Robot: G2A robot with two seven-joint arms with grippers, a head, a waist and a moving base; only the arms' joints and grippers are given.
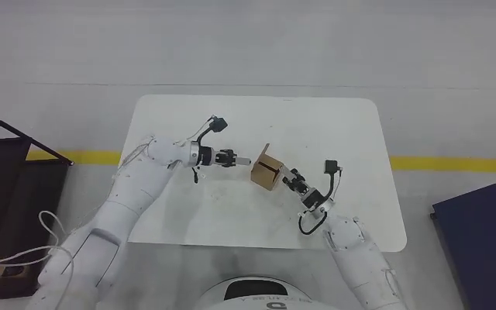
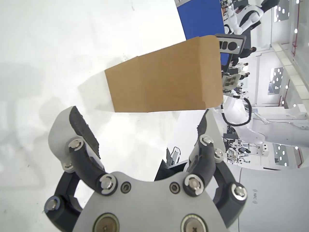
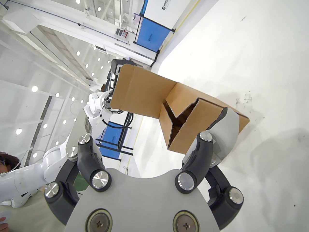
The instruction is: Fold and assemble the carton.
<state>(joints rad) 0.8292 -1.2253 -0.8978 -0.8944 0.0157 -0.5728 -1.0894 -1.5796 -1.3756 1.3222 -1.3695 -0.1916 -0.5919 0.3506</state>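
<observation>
Carton (image 1: 267, 172) of brown cardboard sits near the middle of the white table (image 1: 325, 132), between the two grippers. In the right wrist view the carton (image 3: 205, 112) turns one end toward the camera: the smaller flaps there are folded inward with dark gaps between them, while one large flap (image 3: 137, 90) stands out from the body, unfolded. In the left wrist view the carton (image 2: 166, 80) shows a plain, closed side wall with the table beneath it. The right gripper (image 1: 287, 177) is at the carton's near-right side with its jaws spread wide; one grey finger (image 3: 229, 126) lies against the carton's outer wall, and nothing is clamped between the jaws. The other finger does not touch the cardboard. The left gripper (image 1: 242, 160) hangs just beside the carton's opposite side. Its jaws are spread wide as well, its dark pads face each other across bare table, and it holds nothing; in the left wrist view the left gripper (image 2: 141, 121) is close to the carton but apart from it. Beyond the table, a yellow line (image 1: 442, 163) runs across the grey floor (image 1: 248, 46).
</observation>
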